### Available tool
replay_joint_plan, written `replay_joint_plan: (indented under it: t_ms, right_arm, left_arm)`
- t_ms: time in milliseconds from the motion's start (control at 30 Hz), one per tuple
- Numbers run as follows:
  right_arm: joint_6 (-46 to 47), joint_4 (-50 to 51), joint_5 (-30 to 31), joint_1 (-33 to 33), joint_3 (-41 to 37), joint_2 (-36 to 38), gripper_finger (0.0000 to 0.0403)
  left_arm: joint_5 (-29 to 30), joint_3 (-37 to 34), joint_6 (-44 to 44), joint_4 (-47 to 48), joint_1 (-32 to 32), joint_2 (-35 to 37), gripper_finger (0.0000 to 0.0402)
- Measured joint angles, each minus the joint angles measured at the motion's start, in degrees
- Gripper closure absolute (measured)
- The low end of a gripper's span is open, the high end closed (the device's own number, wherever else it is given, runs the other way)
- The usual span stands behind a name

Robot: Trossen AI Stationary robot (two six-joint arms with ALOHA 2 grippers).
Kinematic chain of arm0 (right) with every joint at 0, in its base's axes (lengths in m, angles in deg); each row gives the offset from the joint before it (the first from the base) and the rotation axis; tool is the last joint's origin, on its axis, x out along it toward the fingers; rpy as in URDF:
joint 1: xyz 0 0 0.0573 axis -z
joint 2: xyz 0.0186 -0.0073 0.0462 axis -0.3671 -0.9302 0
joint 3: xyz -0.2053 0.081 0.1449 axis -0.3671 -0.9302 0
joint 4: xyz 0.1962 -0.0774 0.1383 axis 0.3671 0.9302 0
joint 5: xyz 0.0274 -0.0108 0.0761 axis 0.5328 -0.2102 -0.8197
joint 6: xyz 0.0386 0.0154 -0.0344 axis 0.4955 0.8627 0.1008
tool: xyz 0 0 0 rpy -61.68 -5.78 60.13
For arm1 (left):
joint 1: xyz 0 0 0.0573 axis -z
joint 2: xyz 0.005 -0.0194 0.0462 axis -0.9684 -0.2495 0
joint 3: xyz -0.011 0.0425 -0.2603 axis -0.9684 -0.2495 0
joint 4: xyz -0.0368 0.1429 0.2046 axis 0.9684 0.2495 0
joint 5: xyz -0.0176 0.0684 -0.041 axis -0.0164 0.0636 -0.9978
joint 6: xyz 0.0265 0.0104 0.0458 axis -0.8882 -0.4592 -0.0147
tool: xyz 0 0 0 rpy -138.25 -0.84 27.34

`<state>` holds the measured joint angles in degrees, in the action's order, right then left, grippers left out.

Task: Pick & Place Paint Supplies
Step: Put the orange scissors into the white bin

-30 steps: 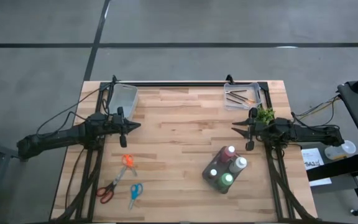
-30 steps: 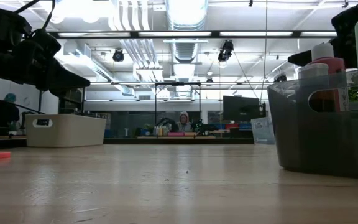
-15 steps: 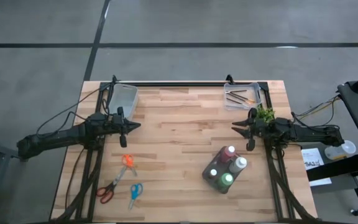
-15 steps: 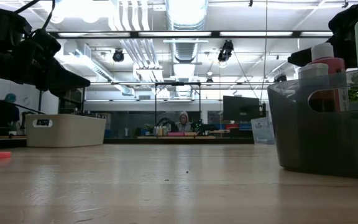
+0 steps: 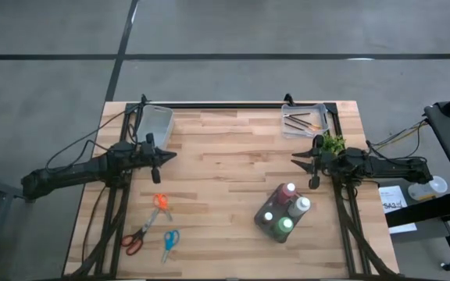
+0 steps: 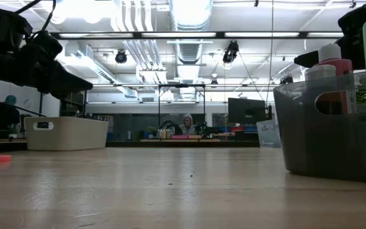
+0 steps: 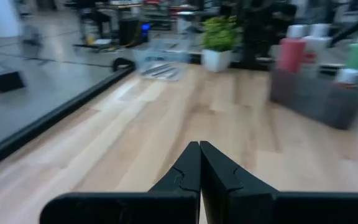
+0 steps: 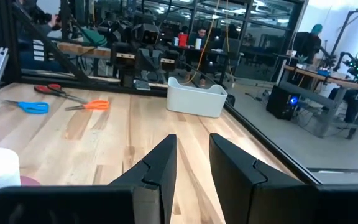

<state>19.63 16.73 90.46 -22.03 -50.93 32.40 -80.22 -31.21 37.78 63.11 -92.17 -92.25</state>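
Wooden table (image 5: 225,179), no legible writing; left hand (image 5: 172,157) closed, right hand (image 5: 295,160) slightly parted, both empty.

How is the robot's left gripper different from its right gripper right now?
The left gripper has its fingers pressed shut, while the right gripper has its fingers a little apart. The left gripper hangs near the white bin; the right gripper hangs by the potted plant, above the paint bottles. Both are dark and hold nothing.
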Motion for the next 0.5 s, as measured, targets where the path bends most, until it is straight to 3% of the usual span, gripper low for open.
replay_joint_plan:
  t_ms: [100, 333, 500]
  right_arm:
    - [0.0, 0.0, 0.0, 0.0, 0.0, 0.0, 0.0312]
    - [0.0, 0.0, 0.0, 0.0, 0.0, 0.0, 0.0312]
    - [0.0, 0.0, -0.02, 0.0, 0.0, 0.0, 0.0312]
  left_arm:
    - [4.01, 0.0, 0.0, 0.5, -0.02, -0.04, 0.0401]
    - [2.93, 0.0, 3.85, 0.54, 0.02, 0.22, 0.0401]
    - [2.19, 1.27, 23.5, 2.61, 0.02, 0.07, 0.0401]
